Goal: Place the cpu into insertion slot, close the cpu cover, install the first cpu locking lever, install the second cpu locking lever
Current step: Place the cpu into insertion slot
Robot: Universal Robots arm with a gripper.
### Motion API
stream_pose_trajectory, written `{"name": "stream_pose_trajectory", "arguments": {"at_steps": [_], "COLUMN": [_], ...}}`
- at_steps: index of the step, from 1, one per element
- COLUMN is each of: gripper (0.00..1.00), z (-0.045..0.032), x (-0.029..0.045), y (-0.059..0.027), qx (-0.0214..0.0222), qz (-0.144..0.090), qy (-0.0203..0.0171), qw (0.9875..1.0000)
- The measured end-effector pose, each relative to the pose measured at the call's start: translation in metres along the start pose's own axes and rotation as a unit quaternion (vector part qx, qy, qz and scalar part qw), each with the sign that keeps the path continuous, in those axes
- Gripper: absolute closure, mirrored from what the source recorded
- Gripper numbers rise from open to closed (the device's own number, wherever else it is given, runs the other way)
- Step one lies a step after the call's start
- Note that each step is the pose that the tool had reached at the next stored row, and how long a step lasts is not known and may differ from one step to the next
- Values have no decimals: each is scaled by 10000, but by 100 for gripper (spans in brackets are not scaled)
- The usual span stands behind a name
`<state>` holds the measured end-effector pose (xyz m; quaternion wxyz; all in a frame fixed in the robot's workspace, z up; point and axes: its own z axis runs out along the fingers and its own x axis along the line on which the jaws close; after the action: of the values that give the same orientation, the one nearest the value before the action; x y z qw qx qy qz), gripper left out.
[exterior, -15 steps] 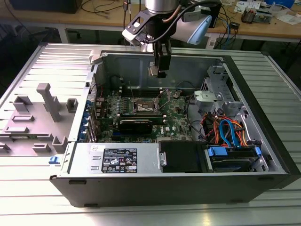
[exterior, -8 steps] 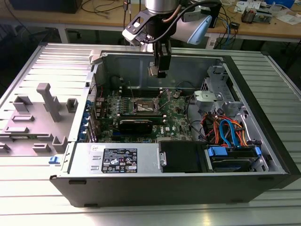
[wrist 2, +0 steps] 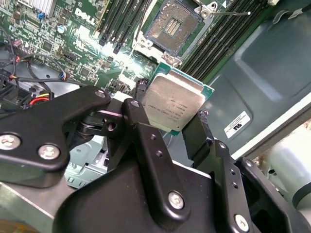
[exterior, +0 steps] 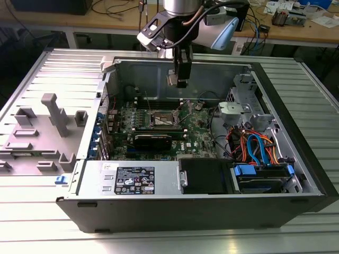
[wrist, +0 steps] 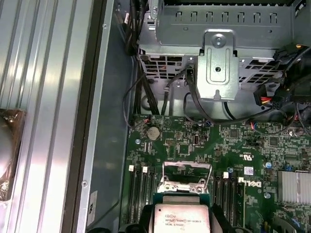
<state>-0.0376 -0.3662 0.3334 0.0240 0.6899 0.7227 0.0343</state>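
Progress sits inside step 1 of 4: the cpu (wrist 2: 177,104) is in the air, not yet in the insertion slot (wrist 2: 171,26), whose contact field lies bare in the second wrist view.

Reading the exterior view from its left to its right, a grey fixture (exterior: 50,124) with upright blocks lies on the ribbed table (exterior: 32,211) beside the open computer case (exterior: 212,203). Inside the case comes the green motherboard (exterior: 198,132), with the slot near its middle. On the exterior view's right are the drive cage (exterior: 238,106) and a bundle of orange and blue cables (exterior: 257,145).

The gripper (exterior: 179,80) hangs over the board, above the slot and nearer the case's back wall, and I judge it well clear of the socket in height. A thin wire lever (wrist 2: 233,13) juts out beside the slot, unlatched. In the first wrist view a silver frame standing at the slot's edge looks to be the cpu cover (wrist: 187,170), swung up. So seating the chip, closing the cover and fastening the 2 locking levers are all left to do.

The gripper's 2 black fingers (wrist 2: 198,138) are drawn in to the chip's width and pinch the cpu by 2 opposite edges. Its dull metal top faces the camera in the second wrist view. The chip touches nothing but the fingers.
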Motion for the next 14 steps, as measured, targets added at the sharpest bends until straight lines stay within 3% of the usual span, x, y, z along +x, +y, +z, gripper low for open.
{"name": "stream_pose_trajectory", "arguments": {"at_steps": [3, 6, 9, 14], "gripper": [46, 46, 46, 46], "z": [15, 36, 72, 162], "x": [0, -2, -27, -71], "y": [-1, -3, -7, -17], "qx": [-3, -3, -1, -22], "qz": [250, 544, 670, 677], "qy": [-21, -44, -56, -56], "qw": [9997, 9985, 9977, 9977]}}
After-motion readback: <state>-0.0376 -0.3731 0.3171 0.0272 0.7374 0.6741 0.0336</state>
